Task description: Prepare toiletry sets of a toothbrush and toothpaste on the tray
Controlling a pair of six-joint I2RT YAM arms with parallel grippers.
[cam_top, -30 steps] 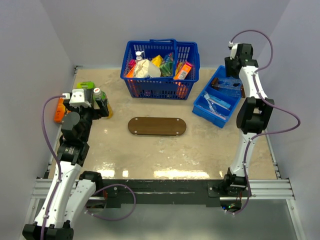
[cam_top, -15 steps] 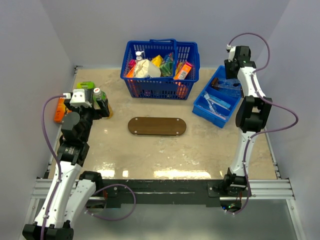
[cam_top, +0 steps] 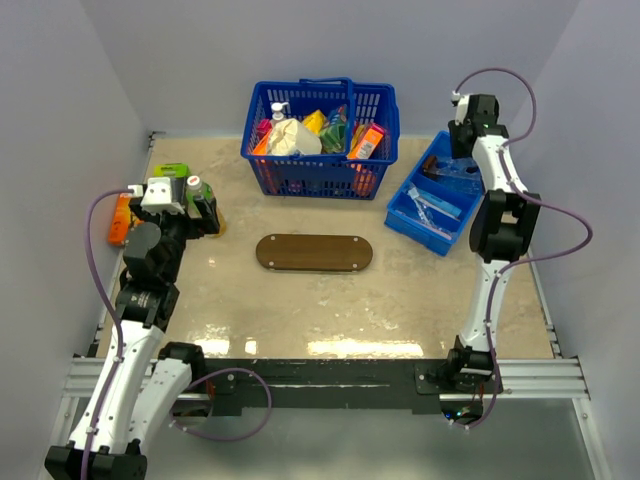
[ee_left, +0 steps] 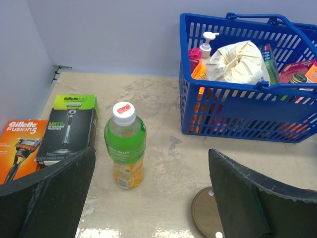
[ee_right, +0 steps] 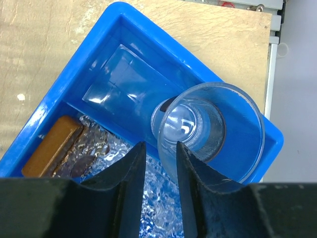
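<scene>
— Tray (cam_top: 313, 253) lies at mid-table, a dark oval board with nothing on it. Where are the sets?
— Not started, by the look of it. Slim pale packets (cam_top: 432, 212) sit in the blue bin (ee_right: 79, 74) at the right, well apart from the tray. Which one is the toothbrush I cannot tell.
— And the right claw (ee_right: 159, 148)?
— Over the bin's far end, jaws standing narrow with the rim of a clear cup (ee_right: 213, 129) between them. Whether they pinch it I cannot tell.
— So the step in hand?
— Likely fetching a cup to stand on the tray. Next calls for a sure pinch on that thin wall, a lift clear of the bin, then a carry leftward.
— The left claw (ee_left: 151, 203)?
— Spread wide, holding nothing, by a white-capped bottle (ee_left: 125, 144).
</scene>
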